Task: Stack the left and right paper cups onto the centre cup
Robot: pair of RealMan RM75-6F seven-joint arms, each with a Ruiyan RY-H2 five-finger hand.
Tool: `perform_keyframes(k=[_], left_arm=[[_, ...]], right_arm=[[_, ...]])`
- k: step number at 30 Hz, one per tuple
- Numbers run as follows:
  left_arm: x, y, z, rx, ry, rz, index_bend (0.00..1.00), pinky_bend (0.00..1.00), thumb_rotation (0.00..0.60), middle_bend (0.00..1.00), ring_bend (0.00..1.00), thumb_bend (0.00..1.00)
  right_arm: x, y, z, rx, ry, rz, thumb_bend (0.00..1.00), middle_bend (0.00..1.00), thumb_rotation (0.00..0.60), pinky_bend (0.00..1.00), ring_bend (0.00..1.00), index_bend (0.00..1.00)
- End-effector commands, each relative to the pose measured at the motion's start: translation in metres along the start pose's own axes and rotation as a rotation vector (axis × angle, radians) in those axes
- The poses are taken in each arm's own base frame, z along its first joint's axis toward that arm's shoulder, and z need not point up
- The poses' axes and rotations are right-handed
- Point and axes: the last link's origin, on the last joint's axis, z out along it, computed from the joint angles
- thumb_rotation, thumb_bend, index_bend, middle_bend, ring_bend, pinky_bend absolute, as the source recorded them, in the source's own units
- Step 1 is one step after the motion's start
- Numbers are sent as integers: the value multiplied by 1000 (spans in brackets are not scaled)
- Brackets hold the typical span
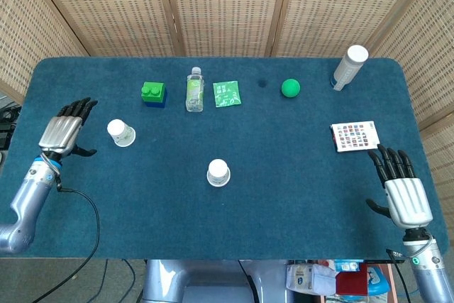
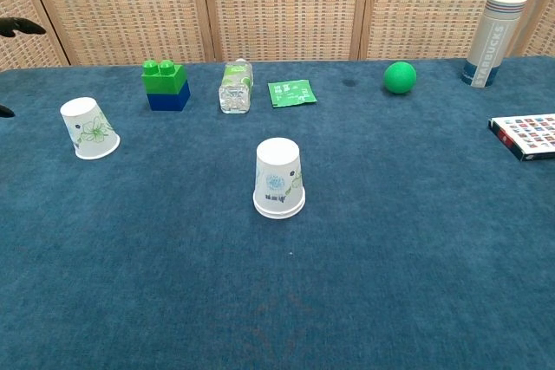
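Note:
A white paper cup [image 1: 218, 172] [image 2: 279, 177] stands upside down in the middle of the blue table; in the chest view its base looks doubled, like two nested cups. A second upside-down cup [image 1: 120, 133] [image 2: 89, 128] with a green flower print sits to the left. My left hand [image 1: 65, 128] hovers open at the table's left edge, a short way left of that cup; only dark fingertips [image 2: 22, 27] show in the chest view. My right hand [image 1: 401, 186] is open near the front right edge, fingers spread, holding nothing.
Along the back stand a green-and-blue block [image 1: 153, 94], a lying water bottle [image 1: 194, 89], a green packet [image 1: 226, 94], a green ball [image 1: 290, 88] and a tall white tumbler [image 1: 350, 67]. A patterned card box [image 1: 355, 136] lies just beyond my right hand.

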Motion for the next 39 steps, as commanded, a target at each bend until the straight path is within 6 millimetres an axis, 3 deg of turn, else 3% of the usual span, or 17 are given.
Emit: perform_keyframes(k=[1, 5, 10, 14, 23, 31, 37, 39], left_arm=[[-15, 13, 26, 2, -40, -39, 1, 151, 600, 13, 67, 49], [-28, 18, 45, 14, -59, -40, 82, 242, 600, 104, 159, 71], [-40, 25, 65, 25, -74, -61, 132, 256, 600, 134, 179, 159], [-50, 30, 80, 30, -108, -48, 217, 295, 600, 218, 251, 241], [-56, 38, 93, 28, -85, -32, 382, 369, 600, 367, 366, 287], [-33, 39, 84, -30, 15, -81, 395, 371, 600, 379, 376, 286], [0, 58, 64, -161, 103, -123, 395, 361, 600, 379, 376, 286], [10, 75, 50, -238, 113, -144, 395, 358, 600, 378, 376, 286]], right_arm=[[3, 6, 2, -7, 19, 8, 0, 0, 600, 0, 0, 0], [3, 13, 4, -26, 23, 14, 0, 0, 600, 0, 0, 0], [3, 18, 7, -42, 25, 18, 0, 0, 600, 0, 0, 0], [0, 22, 9, -58, 18, 13, 0, 0, 600, 0, 0, 0], [-2, 23, 11, -69, 20, 2, 0, 0, 600, 0, 0, 0], [-1, 23, 12, -76, 24, 9, 0, 0, 600, 0, 0, 0], [-1, 22, 12, -74, 27, 15, 0, 0, 600, 0, 0, 0], [-1, 22, 12, -75, 30, 17, 0, 0, 600, 0, 0, 0]])
